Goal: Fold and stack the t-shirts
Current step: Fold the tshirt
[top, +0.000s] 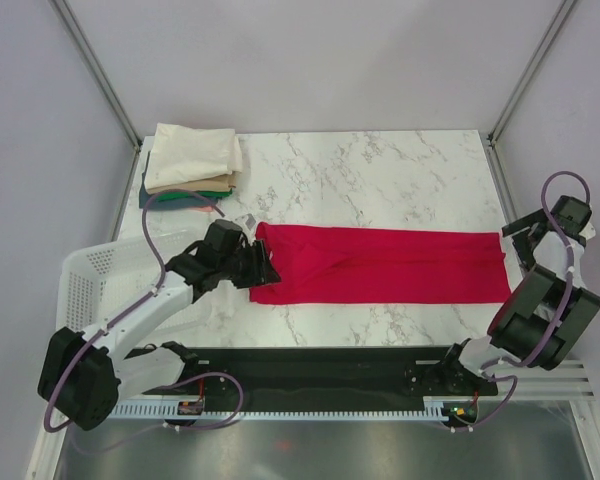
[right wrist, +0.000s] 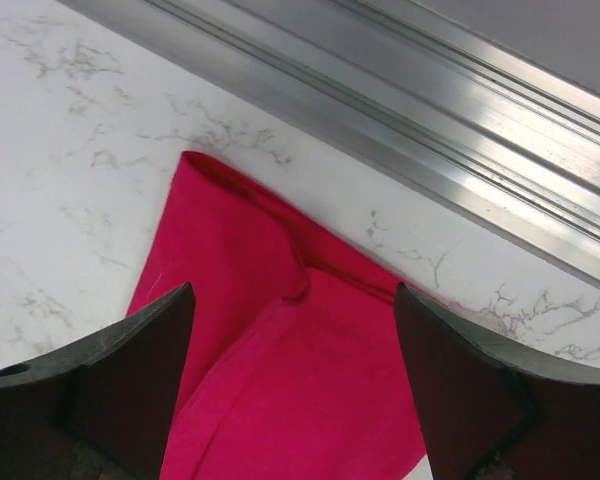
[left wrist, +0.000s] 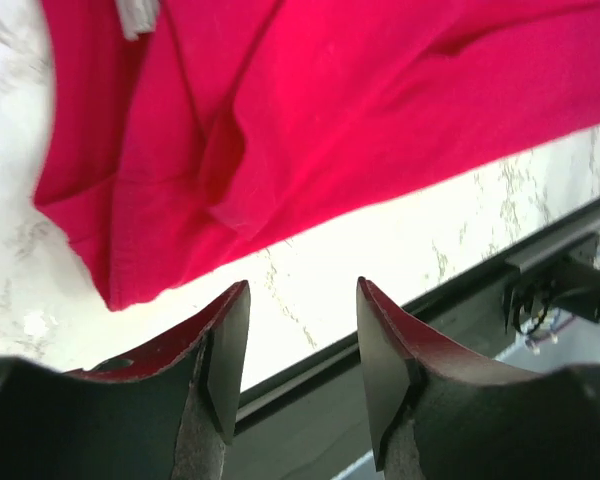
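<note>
Bright, even overhead light, faint shadows. Left wrist view: table (left wrist: 310, 290) blown white, red t-shirt (left wrist: 380, 110) blurred, perhaps by motion.

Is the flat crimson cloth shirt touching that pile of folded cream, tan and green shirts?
Apart: the top view shows bare marble between the crimson shirt and the pile.

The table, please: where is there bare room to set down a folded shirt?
Bare marble lies beyond the red shirt, from the folded stack to the right rail; a narrower strip runs between the shirt and the base rail. The left side is crowded by the stack and the basket.
</note>
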Tool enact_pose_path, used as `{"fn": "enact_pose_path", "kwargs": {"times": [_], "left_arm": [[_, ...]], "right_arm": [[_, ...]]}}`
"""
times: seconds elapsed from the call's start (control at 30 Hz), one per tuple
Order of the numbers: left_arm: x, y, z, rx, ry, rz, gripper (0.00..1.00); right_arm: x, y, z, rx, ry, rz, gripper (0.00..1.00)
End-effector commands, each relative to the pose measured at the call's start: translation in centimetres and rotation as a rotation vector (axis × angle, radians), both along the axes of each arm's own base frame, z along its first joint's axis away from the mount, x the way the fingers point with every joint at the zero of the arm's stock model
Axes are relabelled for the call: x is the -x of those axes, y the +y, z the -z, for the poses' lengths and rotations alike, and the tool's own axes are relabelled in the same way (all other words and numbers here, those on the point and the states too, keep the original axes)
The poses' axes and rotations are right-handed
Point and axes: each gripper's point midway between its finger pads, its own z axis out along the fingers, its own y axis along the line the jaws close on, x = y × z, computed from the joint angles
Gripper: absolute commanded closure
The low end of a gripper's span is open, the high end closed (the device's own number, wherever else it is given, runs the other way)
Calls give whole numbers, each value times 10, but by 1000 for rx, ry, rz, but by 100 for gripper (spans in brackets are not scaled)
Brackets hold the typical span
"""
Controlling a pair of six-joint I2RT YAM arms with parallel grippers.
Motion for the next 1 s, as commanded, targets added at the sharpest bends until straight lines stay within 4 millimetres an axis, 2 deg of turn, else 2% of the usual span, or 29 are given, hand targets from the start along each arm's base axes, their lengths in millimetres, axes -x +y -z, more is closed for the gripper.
{"fn": "enact_pose_path", "kwargs": {"times": [0.0, 0.1, 0.13, 0.17, 0.2, 0.23, 0.27, 0.3, 0.33, 0.37, 0.43, 0.47, 0.6, 0.67, 0.8, 0.83, 0.87, 0.9, 0.93, 0.97], "left_arm": [[-15, 12, -4, -34, -41, -116, 47], [-26, 12, -2, -61, -60, -162, 47], [-27, 10, 4, -75, -45, -163, 47], [-32, 8, 7, -83, -48, -173, 48], [-36, 3, 6, -81, -46, -183, 48], [-35, -2, 18, -108, -17, -177, 48], [-38, -5, 21, -123, -16, -182, 48], [-43, -11, 19, -122, -19, -185, 48], [-45, -13, 25, -146, -13, -190, 48], [-46, -13, 38, -180, 12, -197, 49], [-51, -16, 47, -198, 38, -221, 50], [-51, -14, 59, -228, 65, -232, 50], [-61, -14, 72, -264, 81, -278, 51], [-69, -13, 74, -287, 66, -290, 51], [-100, -18, 73, -309, 37, -288, 51], [-108, -15, 83, -329, 57, -291, 51], [-114, -16, 87, -333, 68, -283, 52], [-133, -23, 78, -315, 39, -273, 52], [-143, -18, 92, -337, 67, -282, 52], [-152, -20, 94, -335, 73, -279, 52]], "right_arm": [[-11, 6, -41, 36, -134, -16, 12], [-21, 28, -64, 55, -210, -101, 15], [-26, 37, -70, 63, -226, -139, 16], [-36, 59, -76, 74, -236, -208, 16], [-42, 70, -79, 85, -241, -251, 16], [-46, 80, -79, 87, -241, -283, 18], [-53, 95, -73, 79, -227, -324, 19], [-58, 102, -70, 73, -235, -349, 20], [-62, 108, -66, 60, -233, -372, 22], [-66, 117, -53, 42, -201, -399, 22], [-71, 125, -40, 30, -178, -434, 26], [-73, 134, -26, 12, -141, -460, 28], [-73, 148, 11, 11, -51, -498, 31], [-67, 153, 32, -6, 1, -504, 33], [-54, 163, 53, -33, 42, -521, 35], [-43, 167, 60, -45, 62, -520, 35], [-39, 168, 59, -44, 56, -519, 35], [-34, 170, 59, -53, 54, -508, 35], [-19, 173, 69, -69, 79, -501, 34], [-15, 178, 64, -82, 55, -504, 33]]}}
